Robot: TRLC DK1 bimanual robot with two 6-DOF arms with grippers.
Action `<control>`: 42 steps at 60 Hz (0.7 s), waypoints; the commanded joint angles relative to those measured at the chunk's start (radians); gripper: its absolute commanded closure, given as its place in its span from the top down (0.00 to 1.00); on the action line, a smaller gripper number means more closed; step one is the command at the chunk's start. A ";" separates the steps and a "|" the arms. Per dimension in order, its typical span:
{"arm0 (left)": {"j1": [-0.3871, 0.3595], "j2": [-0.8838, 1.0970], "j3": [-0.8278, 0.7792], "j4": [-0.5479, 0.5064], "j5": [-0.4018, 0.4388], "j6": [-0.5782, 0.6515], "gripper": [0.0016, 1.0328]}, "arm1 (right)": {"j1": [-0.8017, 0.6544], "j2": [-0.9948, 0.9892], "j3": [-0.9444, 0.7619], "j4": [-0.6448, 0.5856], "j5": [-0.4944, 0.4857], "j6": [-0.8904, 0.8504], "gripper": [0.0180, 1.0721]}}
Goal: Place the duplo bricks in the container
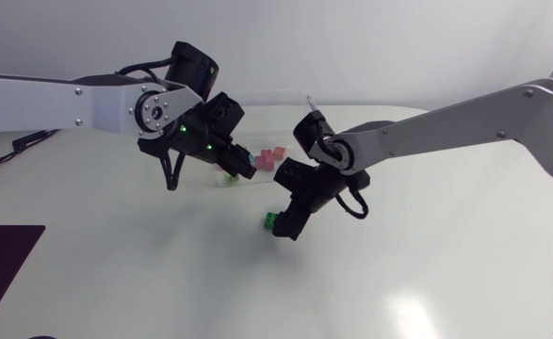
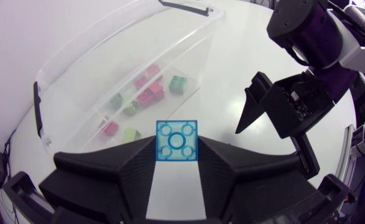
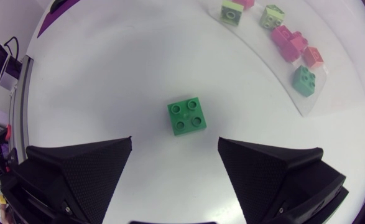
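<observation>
Green brick (image 3: 186,116) lies studs-up on the table, outside the container (image 2: 83,50). The right gripper (image 3: 175,143) hovers over it, fingers wide apart and holding nothing. Best approach: descend centred with the fingers square to the brick's flat sides, then close. Left gripper (image 2: 176,157) is clamped on a blue brick (image 2: 176,140) beside the container.

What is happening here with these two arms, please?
The left hand is shut on a blue brick, held near the clear container, where pink and green bricks already lie. The right hand is open over a green brick on the table, not touching it.
</observation>
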 commanded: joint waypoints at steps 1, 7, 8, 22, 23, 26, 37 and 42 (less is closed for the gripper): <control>0.014 -0.024 0.034 -0.005 0.011 -0.028 0.22 | 0.011 0.049 0.044 -0.027 -0.002 -0.036 0.95; 0.033 -0.038 0.055 0.003 0.011 -0.041 0.22 | 0.011 0.087 0.093 -0.068 0.000 -0.054 0.95; 0.036 -0.039 0.058 0.006 0.011 -0.046 0.22 | 0.011 0.093 0.100 -0.074 0.000 -0.054 0.95; 0.074 -0.049 0.112 0.026 0.011 -0.071 0.22 | 0.017 0.153 0.202 -0.168 0.009 -0.087 0.93; 0.076 -0.050 0.114 0.026 0.011 -0.072 0.22 | 0.020 0.156 0.208 -0.173 0.012 -0.090 0.93; 0.080 -0.055 0.120 0.030 0.011 -0.078 0.22 | 0.024 0.169 0.228 -0.197 0.020 -0.099 0.92; 0.086 -0.069 0.118 0.039 0.011 -0.089 0.22 | 0.037 0.216 0.314 -0.283 0.031 -0.125 0.86; 0.092 -0.073 0.118 0.039 0.011 -0.090 0.22 | 0.041 0.231 0.341 -0.320 0.032 -0.133 0.86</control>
